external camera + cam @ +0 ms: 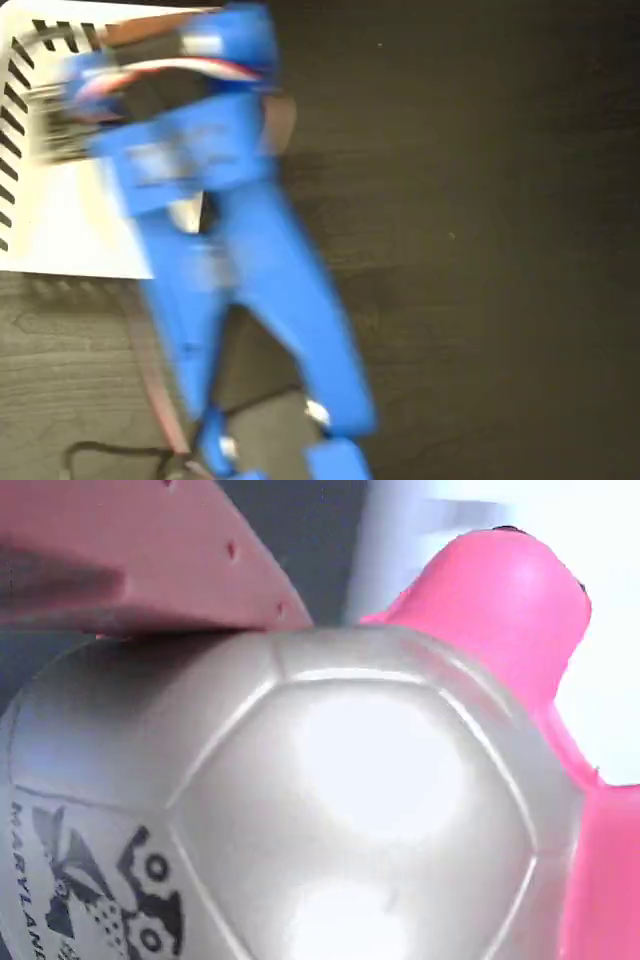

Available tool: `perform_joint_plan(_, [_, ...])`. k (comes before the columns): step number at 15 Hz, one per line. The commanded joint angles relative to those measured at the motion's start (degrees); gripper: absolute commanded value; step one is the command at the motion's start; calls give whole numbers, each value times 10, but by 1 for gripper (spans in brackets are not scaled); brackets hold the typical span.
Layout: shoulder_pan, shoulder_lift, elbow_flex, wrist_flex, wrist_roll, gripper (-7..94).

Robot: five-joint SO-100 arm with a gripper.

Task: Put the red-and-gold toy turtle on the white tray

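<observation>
Turtle (330, 810) fills wrist view — tool finger (150, 560) touching | tray (70, 230) behind arm (250, 280)

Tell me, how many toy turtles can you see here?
1. The toy turtle fills the wrist view, pressed against a finger of the claw. In the fixed view the blurred blue arm hides it; others could be hidden there too.

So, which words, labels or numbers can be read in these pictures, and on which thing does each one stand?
"MARYLAN": black letters beside a black printed figure on the shiny domed shell of the rubbery toy turtle, wrist view; the word is cut off at the picture's edge.
Fixed view: heavily blurred, no text readable on the blue plastic arm or the white slotted tray.
</observation>
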Motion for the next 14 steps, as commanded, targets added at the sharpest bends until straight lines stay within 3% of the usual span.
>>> perform_joint_plan(1, [-43, -33, -95, 1, 49, 0])
perform_joint_plan(11, [-59, -176, -170, -5, 67, 2])
perform_joint_plan(14, [-59, -192, -170, -5, 62, 13])
